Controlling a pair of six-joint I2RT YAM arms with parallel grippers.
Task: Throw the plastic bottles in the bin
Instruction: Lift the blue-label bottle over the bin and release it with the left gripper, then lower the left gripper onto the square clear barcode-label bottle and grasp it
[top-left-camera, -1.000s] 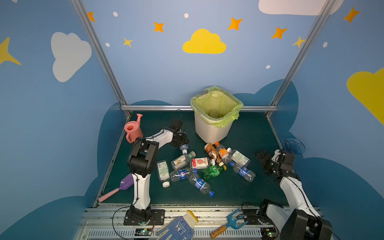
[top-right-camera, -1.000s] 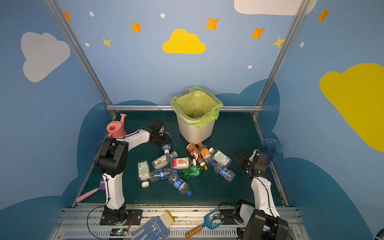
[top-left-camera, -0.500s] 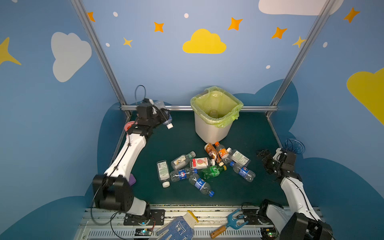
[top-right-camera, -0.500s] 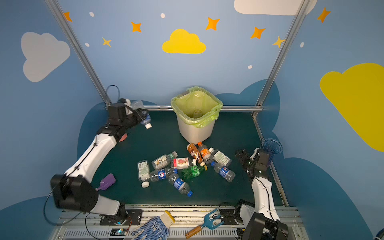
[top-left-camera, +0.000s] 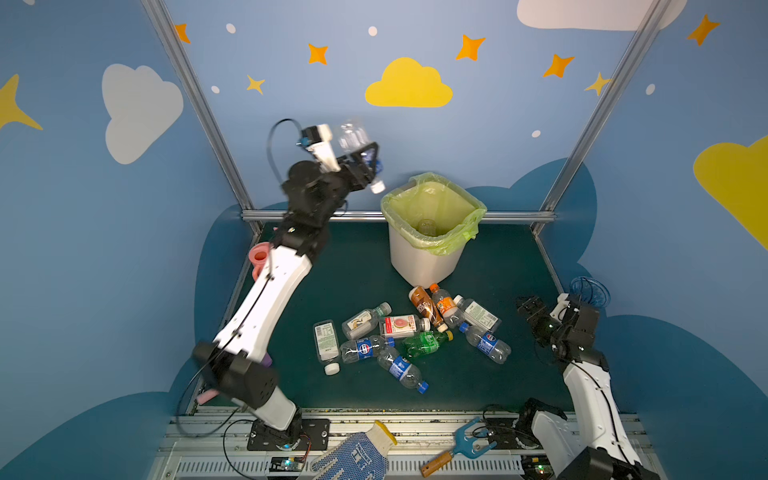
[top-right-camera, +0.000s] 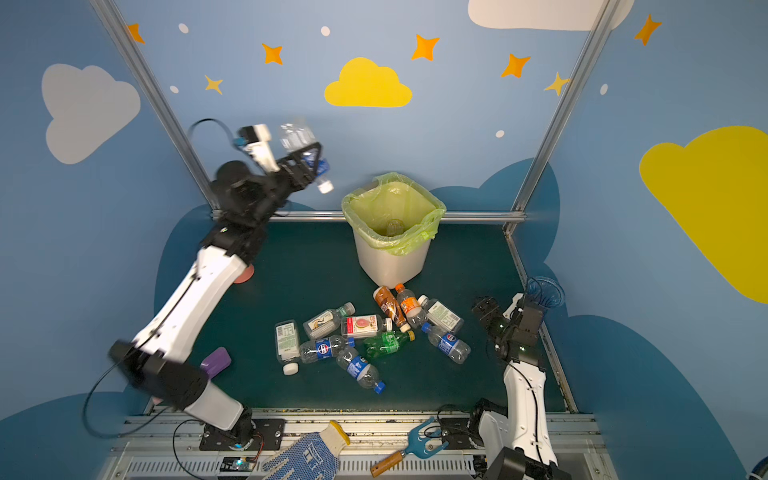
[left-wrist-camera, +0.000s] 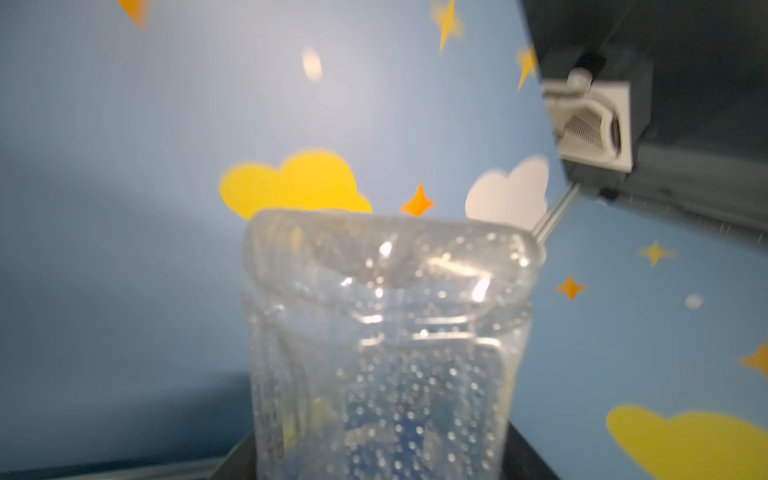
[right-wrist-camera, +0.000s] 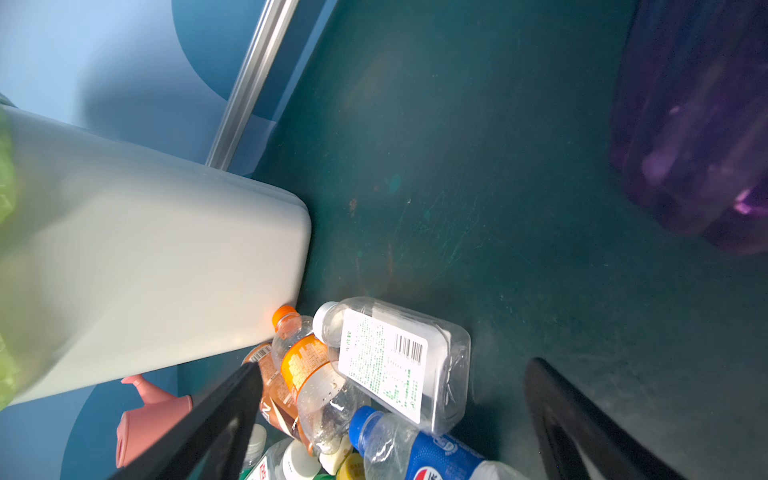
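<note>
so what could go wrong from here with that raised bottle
1. The bottle at the left gripper looks left of the rim of the bin, not over the opening; released here it could clip the rim and fall to the table.
2. It might then knock into the bottles lying at the bin's foot.

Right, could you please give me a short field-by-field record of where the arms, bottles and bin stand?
left gripper: raised high, left of the bin; clear bottle between its jaws, grip too blurred to tell
right gripper: open, empty, low over the mat, right of the pile
bin: upright at the back, bag-lined, one bottle visible inside
loose bottles: about ten, lying clustered in front of the bin
watering can: pink, partly behind the left arm
</note>
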